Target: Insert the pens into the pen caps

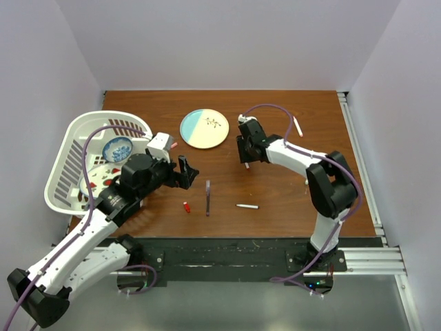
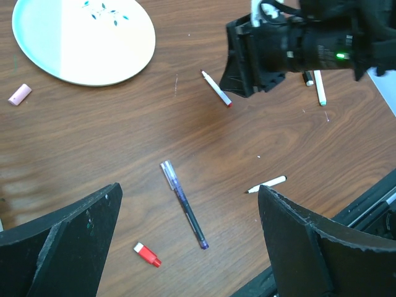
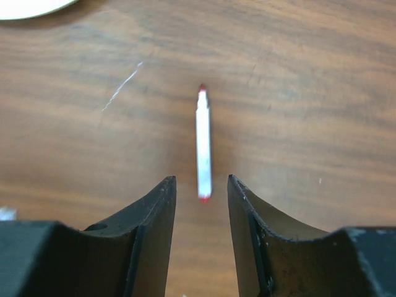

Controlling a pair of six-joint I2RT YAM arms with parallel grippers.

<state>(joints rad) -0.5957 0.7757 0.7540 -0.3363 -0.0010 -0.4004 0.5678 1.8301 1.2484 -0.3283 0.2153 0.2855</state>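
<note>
Wood table [image 1: 275,221], pale walls on three sides. Left tool [image 1: 187,171] is fully spread and holds nothing. On my left wrist view it hangs above the purple pen [image 2: 184,205], which lies flat near the table's middle.

Red cap [image 2: 147,255] sits loose just left of that pen's near end, not touching it.

Right tool [image 3: 200,180] is about half closed, low over the table to the right of the plate [image 2: 86,43]. Red-tipped pen [image 3: 203,145] lies flat with its near end just between the fingertips [image 3: 162,198]. I see a slim gap on each side: no contact, nothing gripped.

White pen [image 1: 247,206] lies flat to the right of the purple one, well apart from it. Another white pen [image 1: 298,126] lies toward the far right of the table. I can't tell its tip colour from the top view.

Pink cap [image 2: 20,94] lies near the plate's left rim. Basket [image 1: 62,158] sits at the table's left edge with a blue patterned bowl [image 1: 116,148] in it.
</note>
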